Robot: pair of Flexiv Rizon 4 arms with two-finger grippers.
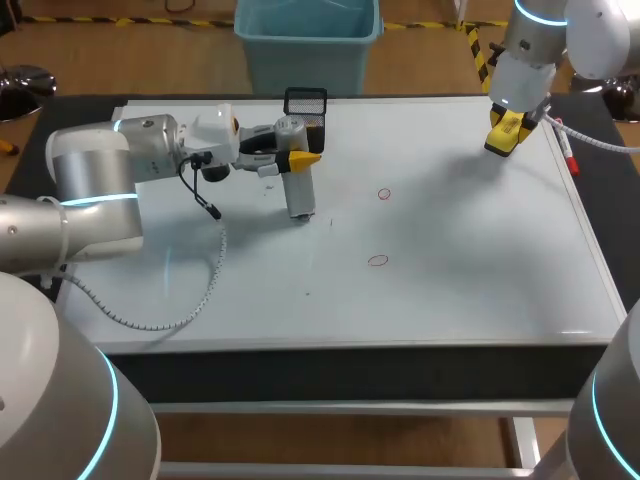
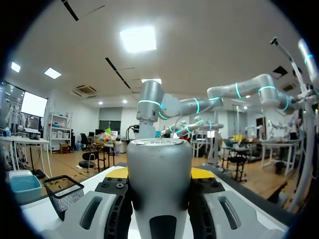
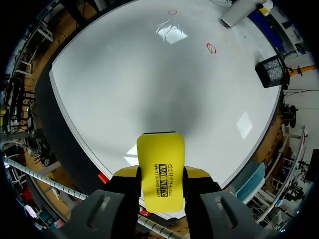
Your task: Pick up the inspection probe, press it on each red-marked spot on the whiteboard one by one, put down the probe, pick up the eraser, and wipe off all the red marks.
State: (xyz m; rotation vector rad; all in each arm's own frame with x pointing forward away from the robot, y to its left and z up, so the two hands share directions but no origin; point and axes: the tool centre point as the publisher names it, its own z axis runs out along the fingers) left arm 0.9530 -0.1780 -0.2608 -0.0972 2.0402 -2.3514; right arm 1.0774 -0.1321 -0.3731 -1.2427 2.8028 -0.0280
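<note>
You have the whiteboard (image 1: 470,290) lying flat across the table. Your left arm (image 1: 95,175) comes in over its far-left part, and your right arm (image 1: 545,40) hangs over the far right corner. The left gripper (image 1: 298,163) lies on its side, its fingers pinching the upper part of the grey probe (image 1: 300,195) from both sides. The probe stands upright, left of both marks; you cannot tell whether its lower end touches the board. The right gripper (image 3: 160,174) points down, its fingers clamped on the yellow eraser (image 3: 160,149) over bare board, well apart from the marks. A black mesh basket (image 1: 305,101) sits at the far edge, just behind the probe. Two small red rings remain: one (image 1: 384,194) right of the probe, one (image 1: 377,260) nearer you
</note>
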